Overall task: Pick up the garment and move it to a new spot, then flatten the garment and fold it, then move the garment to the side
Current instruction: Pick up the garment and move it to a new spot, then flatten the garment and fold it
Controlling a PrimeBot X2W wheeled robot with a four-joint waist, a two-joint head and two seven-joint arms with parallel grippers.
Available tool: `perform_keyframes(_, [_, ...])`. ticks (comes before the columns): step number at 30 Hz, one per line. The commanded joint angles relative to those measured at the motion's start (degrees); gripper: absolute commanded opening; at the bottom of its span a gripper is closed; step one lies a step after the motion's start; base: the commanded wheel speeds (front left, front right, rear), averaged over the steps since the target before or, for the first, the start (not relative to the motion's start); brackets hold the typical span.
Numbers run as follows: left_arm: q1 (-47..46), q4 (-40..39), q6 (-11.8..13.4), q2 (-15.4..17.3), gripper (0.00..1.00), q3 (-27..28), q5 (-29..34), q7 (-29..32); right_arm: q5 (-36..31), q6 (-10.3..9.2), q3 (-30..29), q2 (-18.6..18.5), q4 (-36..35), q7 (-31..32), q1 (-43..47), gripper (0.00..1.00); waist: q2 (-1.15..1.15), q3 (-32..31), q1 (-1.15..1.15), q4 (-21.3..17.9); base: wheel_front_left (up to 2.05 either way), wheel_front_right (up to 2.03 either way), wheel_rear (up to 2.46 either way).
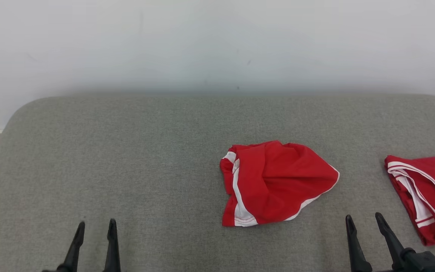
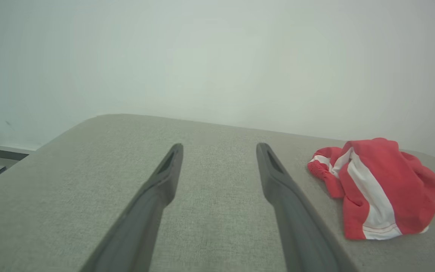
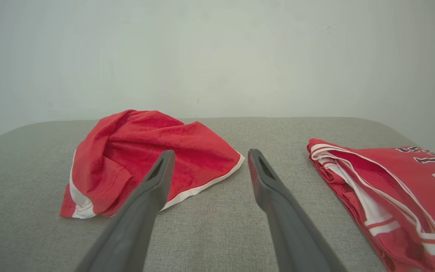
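Note:
A crumpled red garment [image 1: 274, 183] with white side stripes and white hem lies in a heap right of the middle of the grey padded table [image 1: 127, 158]. The left wrist view has it at the right [image 2: 376, 189]; the right wrist view has it at the left [image 3: 145, 151]. My left gripper [image 1: 96, 223] stands open near the front edge, well to the left of the heap, its fingers [image 2: 164, 177] spread over bare cloth. To the garment's right and nearer, my right gripper [image 1: 364, 218] is open too, with nothing between its fingers [image 3: 157, 177].
A second red garment [image 1: 425, 192] with white trim and dark lettering lies folded at the table's right edge, also in the right wrist view [image 3: 391, 192]. A pale wall [image 1: 217, 45] rises behind the table. The table's left corner is rounded.

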Motion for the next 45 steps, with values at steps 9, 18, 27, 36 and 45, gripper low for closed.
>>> perform_keyframes(9, [4.78, 0.79, -2.36, -0.85, 1.0, 3.23, 4.33, -0.13, 0.18, -0.17, -1.15, -0.26, 2.04, -0.24, 1.79, 1.0, 0.0, -0.81, 0.01, 0.62, 0.0, 0.0, 0.0])
perform_keyframes(18, [6.11, 0.5, -3.34, -1.81, 1.0, 5.98, 5.28, -0.14, 0.13, -0.17, -1.49, 0.33, 2.9, -0.66, 2.13, 1.0, 0.0, -0.55, 0.01, 0.21, 0.0, 0.0, 0.0])
perform_keyframes(27, [4.99, 0.3, -3.89, -2.62, 1.0, 6.38, 5.42, -0.14, -0.08, -0.17, -1.45, 0.59, 2.75, -0.81, 1.44, 1.0, 0.0, 0.11, 0.01, 0.18, 0.0, 0.0, 0.0])
perform_keyframes(36, [4.45, 0.75, -3.84, -3.02, 1.0, 6.4, 5.53, -0.14, -0.1, -0.17, -1.34, 0.77, 2.93, -0.82, 1.08, 1.0, 0.0, 0.28, 0.01, 0.35, 0.0, 0.0, 0.0])
perform_keyframes(45, [4.62, 0.84, -3.81, -3.08, 1.0, 5.89, 5.55, -0.14, 0.07, -0.17, -0.16, 0.47, 3.33, -0.87, 0.53, 1.0, 0.0, 0.12, 0.01, 0.51, 0.0, 0.0, 0.0])
